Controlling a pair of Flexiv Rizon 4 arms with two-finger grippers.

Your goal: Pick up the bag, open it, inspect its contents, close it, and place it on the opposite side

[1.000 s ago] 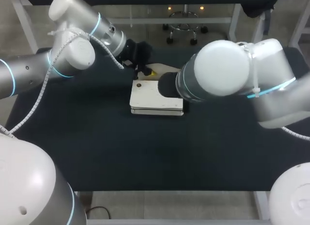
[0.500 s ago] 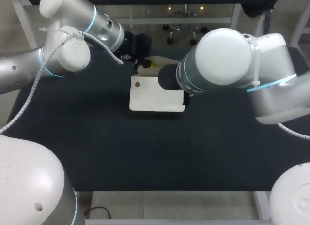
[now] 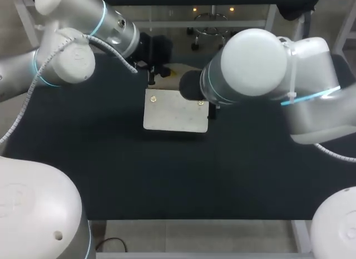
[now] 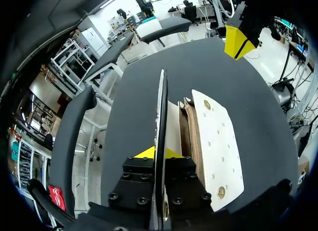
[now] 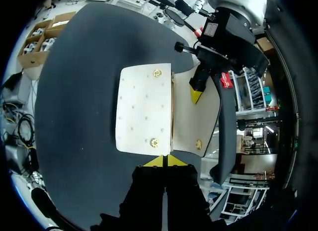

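Note:
The white bag point(image 3: 175, 111) hangs between my two grippers over the middle of the black table, its snap studs along the far edge. My left gripper point(image 3: 152, 77) is at the bag's far left corner. In the left wrist view the gripper point(image 4: 158, 152) is shut on the thin flap point(image 4: 161, 107), seen edge-on, with the bag's body point(image 4: 216, 141) beside it. My right gripper point(image 5: 163, 161) is shut, its tips pinching the edge by the white panel point(image 5: 144, 109) and the opened flap point(image 5: 198, 119). In the head view my right arm point(image 3: 256, 69) hides that gripper.
The black cloth table point(image 3: 111, 170) stretches wide to the left, right and front of the bag. My left arm point(image 3: 72, 53) comes in over the far left corner. Nothing else lies on the cloth.
The bag has shifted a little to the left and risen off the cloth. My right gripper has closed on the bag's edge. My left arm drew back leftward.

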